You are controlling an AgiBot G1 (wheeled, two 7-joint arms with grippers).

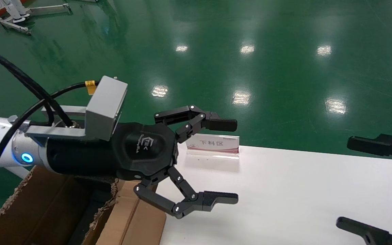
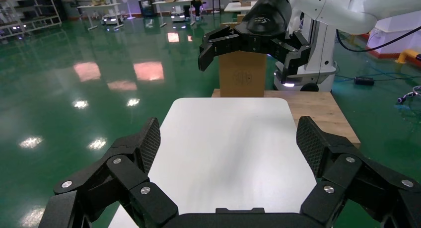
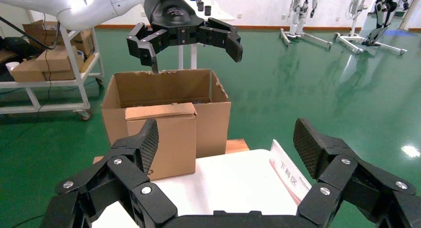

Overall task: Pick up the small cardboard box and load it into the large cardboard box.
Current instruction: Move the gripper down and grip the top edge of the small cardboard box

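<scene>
Head view: left tool (image 1: 228, 161) agape

Bench (image 1: 284, 197) top is bare white between the two grippers, free room across the middle. Left gripper (image 1: 221, 161) hangs w/ jaws spread wide over the bench's left end, nothing between its fingers. Right gripper (image 1: 359, 183) sits at the right edge, also spread wide, well apart from the left. Obstacles: small sign stand (image 1: 213, 145) on the far edge, just beside the left gripper's upper finger; small cardboard box (image 3: 161, 138) upright against the large cardboard box (image 3: 164, 89) at the bench's left end. Carton mouth is open, but the left gripper hangs above its ragged rim.
</scene>
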